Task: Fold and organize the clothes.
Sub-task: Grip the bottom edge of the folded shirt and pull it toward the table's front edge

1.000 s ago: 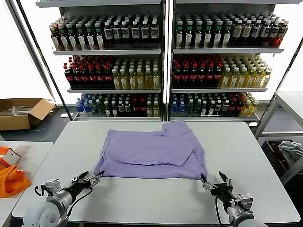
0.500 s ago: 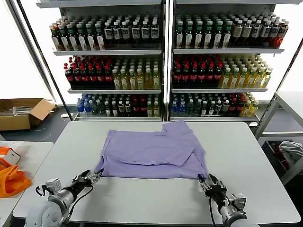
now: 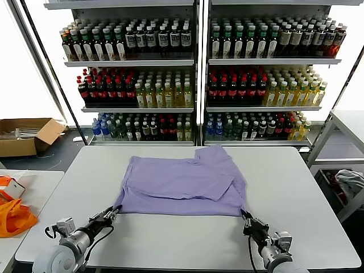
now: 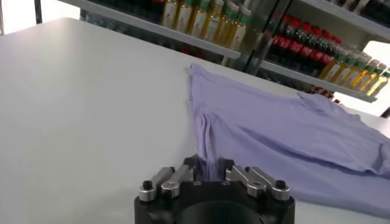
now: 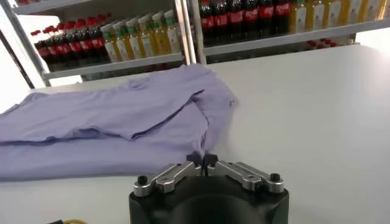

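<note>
The lavender T-shirt [image 3: 185,183] lies partly folded, plain side up, on the white table [image 3: 170,239]. My left gripper [image 3: 111,214] is closing on its near left corner; the left wrist view shows the fabric [image 4: 274,128] between the jaws of that gripper [image 4: 208,164]. My right gripper [image 3: 246,217] is shut on the near right corner; in the right wrist view the cloth [image 5: 122,122] tapers into the closed jaws of that gripper [image 5: 202,158]. Both grippers sit low at the table's near side.
Shelves of drink bottles [image 3: 193,74] stand behind the table. Orange fabric [image 3: 12,215] lies on a side table at the left. A cardboard box [image 3: 25,135] sits on the floor at the left. A grey-white cloth [image 3: 350,181] lies at the right.
Both grippers have closed in on the shirt's near corners; the right one has shut, the left is still closing. The near hem looks much the same.
</note>
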`<state>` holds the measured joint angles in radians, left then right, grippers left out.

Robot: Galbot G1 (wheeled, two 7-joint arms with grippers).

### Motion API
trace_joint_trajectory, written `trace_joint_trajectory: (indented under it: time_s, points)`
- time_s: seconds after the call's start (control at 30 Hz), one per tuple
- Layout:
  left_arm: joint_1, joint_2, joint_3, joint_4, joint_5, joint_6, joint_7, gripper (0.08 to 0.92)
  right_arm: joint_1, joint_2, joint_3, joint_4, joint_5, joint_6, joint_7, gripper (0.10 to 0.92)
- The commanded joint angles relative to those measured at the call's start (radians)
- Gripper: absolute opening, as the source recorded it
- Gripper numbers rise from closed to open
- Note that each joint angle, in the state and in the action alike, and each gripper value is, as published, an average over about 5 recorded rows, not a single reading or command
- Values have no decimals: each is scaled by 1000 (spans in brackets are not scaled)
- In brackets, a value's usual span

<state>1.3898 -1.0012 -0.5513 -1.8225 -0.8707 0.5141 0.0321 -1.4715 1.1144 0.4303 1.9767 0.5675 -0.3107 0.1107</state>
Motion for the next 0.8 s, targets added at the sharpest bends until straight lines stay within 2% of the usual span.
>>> trace_joint_trajectory:
  time_s: [0.03,0.2,0.5,0.7,0.8]
  points:
    - [54,-4,-13,-37,19,0,8,224,-29,-32,-1,31,2,12,7,116]
    - [150,-27,-59,-133,19,9,-9,96,-108,-76,23,100,9,24,12,116]
    - [306,-97,-166,-304,51,60,-40,84,-355,-132,116,228,-7,55,-2,116]
    - [402,-94,-215,-346,70,63,-35,84,-422,-151,127,238,-35,64,-6,117]
    - [425,-115,-229,-354,93,64,-27,84,-429,-158,132,249,-47,50,-14,149]
